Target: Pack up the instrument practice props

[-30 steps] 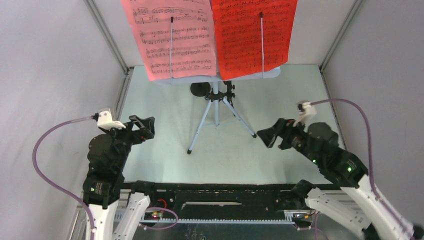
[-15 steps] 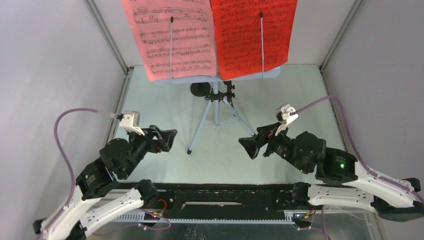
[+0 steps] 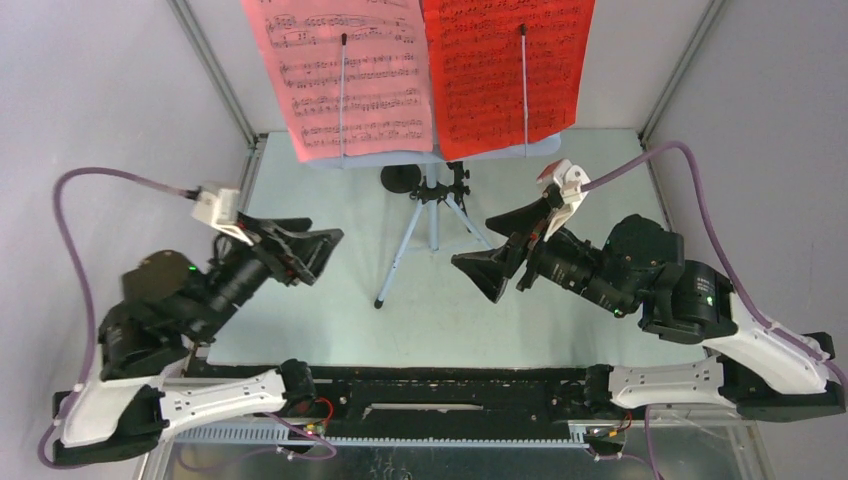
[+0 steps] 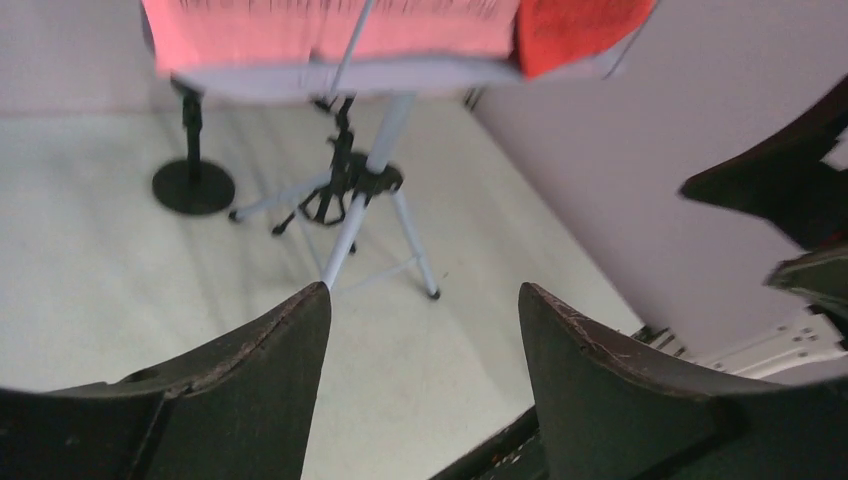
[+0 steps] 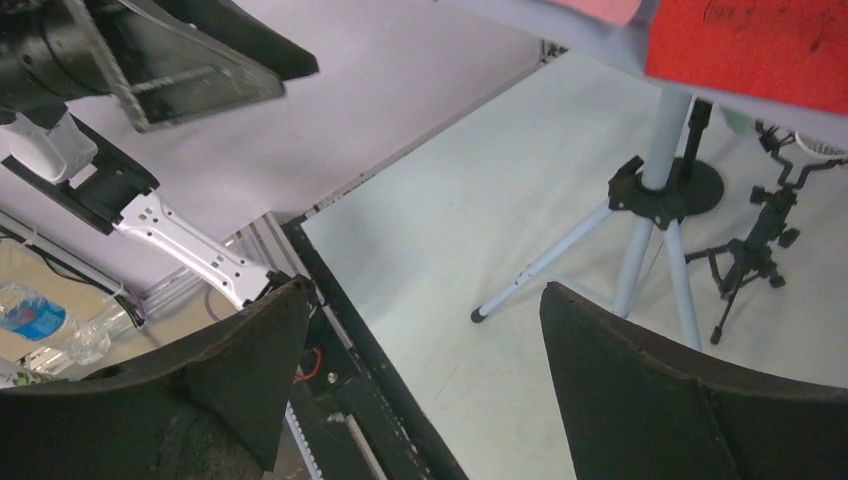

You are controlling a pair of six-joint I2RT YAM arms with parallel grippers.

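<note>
Grippers: left gripper, right gripper both spread, empty.
Blue-grey tripod: gripper knock could topple it, spilling score sheets.

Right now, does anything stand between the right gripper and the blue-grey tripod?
Nothing visible does. Only bare table lies between the open right gripper and the nearest leg of the tripod. The two black mic mounts stand farther back, off that line.

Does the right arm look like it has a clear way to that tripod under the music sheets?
Probably yes. The right hand is open, empty and pointing toward the tripod, with nothing standing between them, and its nearest leg lies close by.
</note>
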